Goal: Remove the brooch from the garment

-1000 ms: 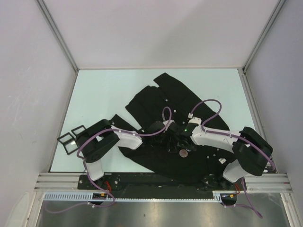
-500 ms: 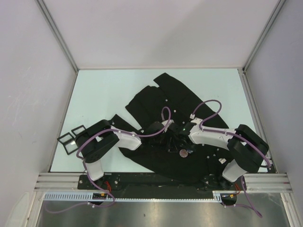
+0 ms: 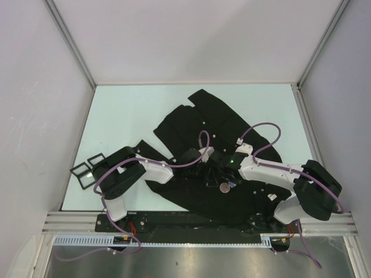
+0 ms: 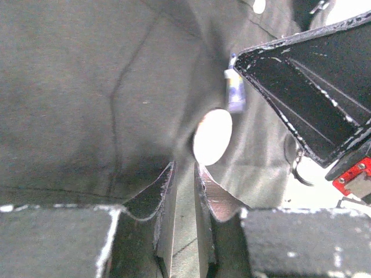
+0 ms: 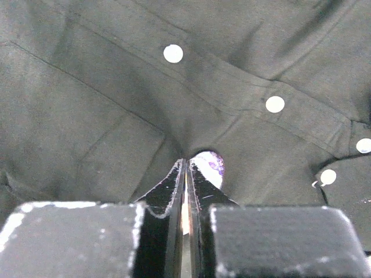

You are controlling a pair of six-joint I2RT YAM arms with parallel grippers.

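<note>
The black garment [image 3: 197, 119] lies spread over the table, and both grippers meet low on it. The brooch [image 3: 225, 187] is a round disc pinned to the cloth. My left gripper [image 4: 184, 168] is pinched on a raised fold of the garment [image 4: 87, 87], with the brooch [image 4: 212, 136] just beyond its tips. My right gripper [image 5: 186, 162] is shut. The brooch [image 5: 210, 166], white with a purple mark, peeks out against its right fingertip. Whether its edge is caught between the jaws does not show. From above, the left gripper [image 3: 213, 169] and the right gripper [image 3: 228, 174] nearly touch.
Small white buttons [image 5: 173, 53] run along the shirt's placket. Two black rectangular frames [image 3: 87, 168] lie at the table's left edge. A metal rail [image 3: 197, 220] borders the near side, and grey walls enclose the other sides. My right finger [image 4: 307, 87] fills the upper right of the left wrist view.
My right gripper has gone from open to shut beside the brooch, and its elbow has swung out to the right. The left arm has stayed in place on the fold.
</note>
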